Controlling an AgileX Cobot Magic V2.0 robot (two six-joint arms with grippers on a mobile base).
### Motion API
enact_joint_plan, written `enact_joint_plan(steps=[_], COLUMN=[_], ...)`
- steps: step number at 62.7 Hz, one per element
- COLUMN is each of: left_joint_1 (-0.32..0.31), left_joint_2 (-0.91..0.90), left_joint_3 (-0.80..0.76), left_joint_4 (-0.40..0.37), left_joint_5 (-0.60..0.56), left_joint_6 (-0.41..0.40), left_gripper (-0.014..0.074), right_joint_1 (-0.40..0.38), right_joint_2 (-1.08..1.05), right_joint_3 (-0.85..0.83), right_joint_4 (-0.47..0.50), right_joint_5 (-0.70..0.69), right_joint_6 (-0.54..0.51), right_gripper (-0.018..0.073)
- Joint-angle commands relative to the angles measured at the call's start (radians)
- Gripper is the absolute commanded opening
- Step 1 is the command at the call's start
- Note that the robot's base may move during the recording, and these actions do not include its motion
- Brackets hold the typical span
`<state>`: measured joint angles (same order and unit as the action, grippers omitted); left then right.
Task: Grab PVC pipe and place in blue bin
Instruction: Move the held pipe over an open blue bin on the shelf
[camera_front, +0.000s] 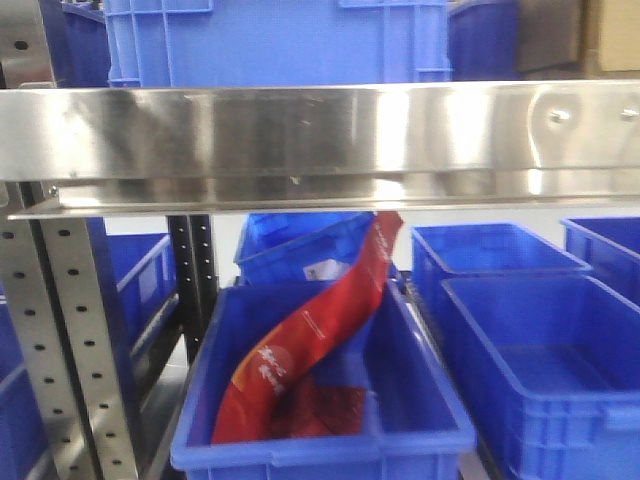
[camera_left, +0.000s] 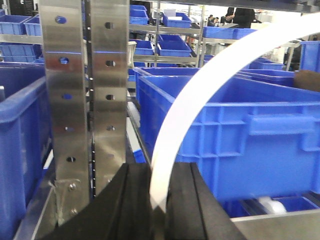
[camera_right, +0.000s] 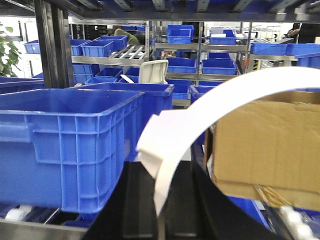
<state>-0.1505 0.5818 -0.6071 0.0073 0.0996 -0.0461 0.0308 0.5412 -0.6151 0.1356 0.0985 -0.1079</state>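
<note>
Between black left fingers: smooth white curved PVC pipe, clamped; right fingers likewise grasping pipe.

The shiny stainless-steel shelf desk carries a large blue plastic crate on its upper level. On the level beneath, open blue plastic bins stand side by side, close together.
</note>
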Motion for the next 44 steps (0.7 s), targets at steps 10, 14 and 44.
enact_joint_plan(steps=[10, 14, 44], left_joint_1=[-0.006, -0.006, -0.006], left_joint_2=[-0.006, -0.006, -0.006], left_joint_3=[-0.004, -0.004, -0.004], left_joint_4=[0.0, 0.0, 0.0], left_joint_5=[-0.027, -0.027, -0.027], left_joint_6=[-0.007, -0.007, -0.007], left_gripper=[-0.0111, -0.0111, -0.0111], right_joint_1=[0.001, 0.001, 0.001], right_joint_2=[-0.005, -0.005, -0.005], right_joint_3=[0.0, 0.0, 0.0], right_joint_4=[-0.007, -0.007, -0.007], right_joint_5=[-0.025, -0.025, -0.025], right_joint_6=[-0.004, -0.004, -0.004], right_gripper=[-0.0167, -0.0167, -0.0167])
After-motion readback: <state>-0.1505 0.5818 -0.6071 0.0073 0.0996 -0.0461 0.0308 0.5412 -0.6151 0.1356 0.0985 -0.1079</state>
